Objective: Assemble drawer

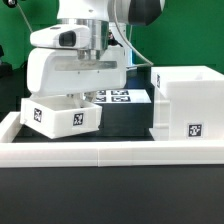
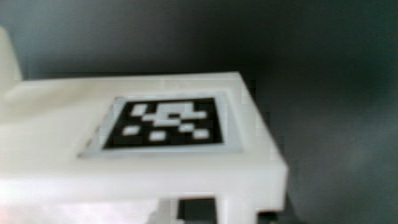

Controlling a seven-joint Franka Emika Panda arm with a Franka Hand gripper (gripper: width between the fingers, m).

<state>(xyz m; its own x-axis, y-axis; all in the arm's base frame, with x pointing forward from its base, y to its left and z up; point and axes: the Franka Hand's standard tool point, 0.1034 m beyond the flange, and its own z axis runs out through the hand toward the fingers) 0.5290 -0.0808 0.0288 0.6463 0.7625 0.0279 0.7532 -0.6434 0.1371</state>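
My gripper (image 1: 86, 96) reaches down into a small white drawer tray (image 1: 64, 116) with a square tag on its side and seems shut on its wall. The tray sits tilted at the exterior view's left, behind the low wall. In the wrist view the tray (image 2: 71, 120) fills the lower left of the frame, with a tag (image 2: 169, 123) on its face. My fingers cannot be told apart from the white plastic there. The tall white housing (image 1: 185, 105) stands at the exterior view's right, open side toward the tray. A second tray is out of view.
A long low white wall (image 1: 110, 150) runs across the front. The marker board (image 1: 118, 97) lies flat between the tray and the housing. A green backdrop stands behind the arm.
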